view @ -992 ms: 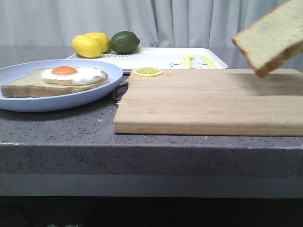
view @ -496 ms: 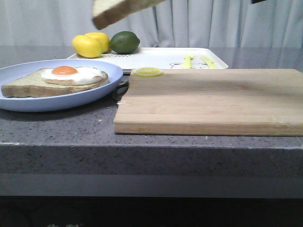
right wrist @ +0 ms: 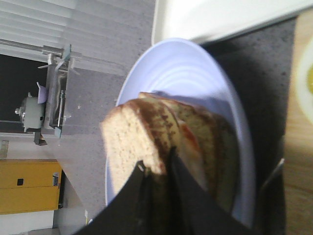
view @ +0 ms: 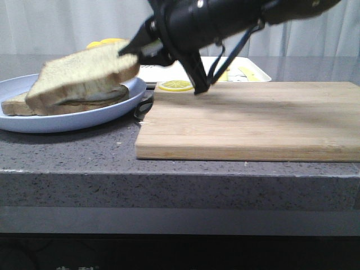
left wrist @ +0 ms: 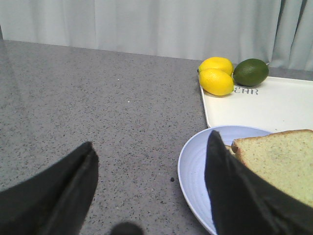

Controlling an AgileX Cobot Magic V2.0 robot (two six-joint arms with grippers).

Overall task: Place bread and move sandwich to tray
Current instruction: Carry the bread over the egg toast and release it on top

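Observation:
My right gripper is shut on one edge of the bread, a speckled tan slice with a brown crust. The slice hangs tilted just over the sandwich's lower slice on the pale blue plate, covering the egg; a strip of orange yolk still shows. I cannot tell whether the two slices touch. The cream tray lies behind the plate. My left gripper is open over the bare counter beside the plate, holding nothing.
A wooden cutting board fills the right half of the counter, with a lemon slice at its far left corner. Two lemons and a lime sit at the tray's corner. A small dark object lies between plate and board.
The bread swung from the upper right across to the left and came down over the egg slice on the plate. The right arm now reaches across the view.

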